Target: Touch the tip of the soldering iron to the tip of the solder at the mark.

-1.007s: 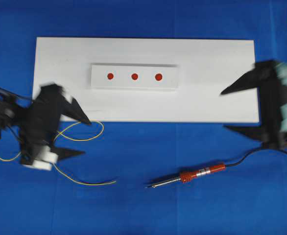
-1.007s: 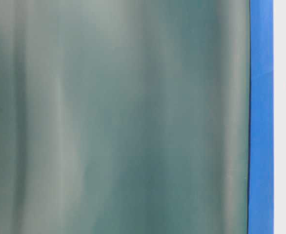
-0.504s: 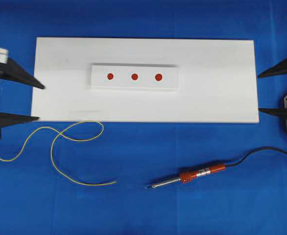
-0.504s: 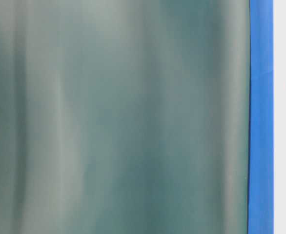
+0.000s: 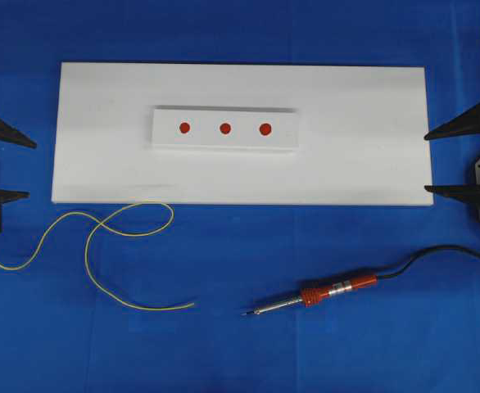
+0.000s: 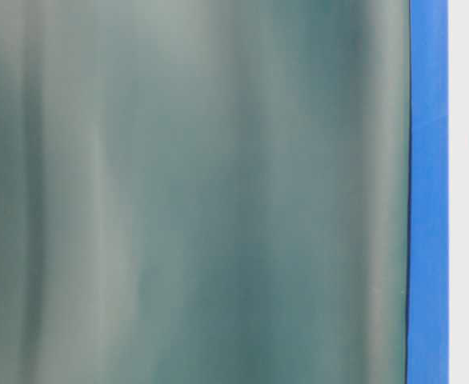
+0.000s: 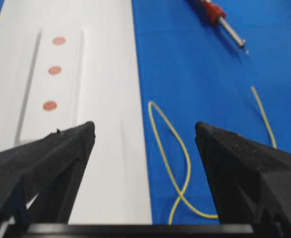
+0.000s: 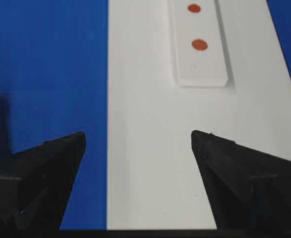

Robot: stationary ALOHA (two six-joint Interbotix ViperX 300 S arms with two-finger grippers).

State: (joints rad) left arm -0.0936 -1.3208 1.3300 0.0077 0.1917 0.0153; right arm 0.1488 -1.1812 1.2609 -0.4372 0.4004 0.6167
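The soldering iron (image 5: 322, 295) lies on the blue cloth at the front right, tip pointing left; it also shows in the left wrist view (image 7: 220, 22). The thin yellow solder (image 5: 117, 237) lies in loose loops at the front left, also in the left wrist view (image 7: 173, 148). Three red marks (image 5: 224, 128) sit on a raised white strip (image 5: 166, 139) on the white board (image 5: 371, 147). My left gripper (image 5: 29, 170) is open and empty at the left edge. My right gripper (image 5: 427, 161) is open and empty at the right edge.
The iron's black cord (image 5: 436, 254) runs off to the right. The table-level view is filled by a blurred grey-green surface (image 6: 194, 192), with only the board's edge and the marks showing at its right.
Both arms have pulled back from over the table to its left and right edges. The solder and the iron have not moved.
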